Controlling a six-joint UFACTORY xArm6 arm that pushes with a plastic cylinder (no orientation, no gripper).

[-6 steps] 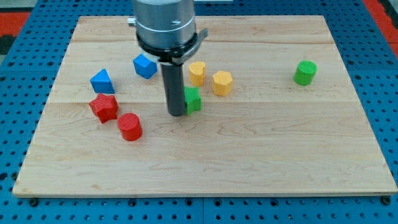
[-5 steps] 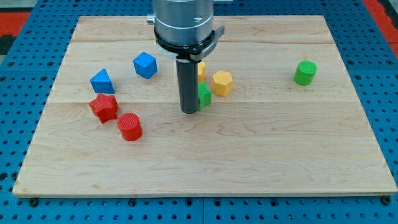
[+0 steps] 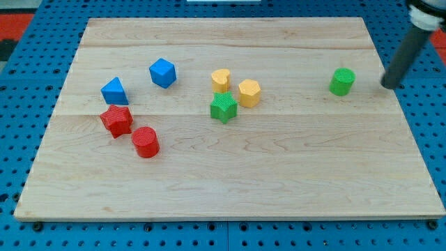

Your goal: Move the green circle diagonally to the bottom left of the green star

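On the tabletop: a pale wooden tabletop [image 3: 230, 181] carries eight small blocks; the rod stands at the view's right edge.
Rod: it ends in my tip [image 3: 387, 86], just right of the green circle [image 3: 342, 81] and apart from it.
Jaws: none fitted, so nothing is pinched.
Green circle: far right, well apart from the green star [image 3: 223, 107].
Green star: centre, touching or nearly touching a yellow hexagon [image 3: 249, 93]; a second yellow block [image 3: 221, 80] sits above it.
Step in hand: likely a push leftward and downward; keeping contact centred on the circle's upper-right side should stop it slipping off, and passing below the yellow pair avoids a collision.
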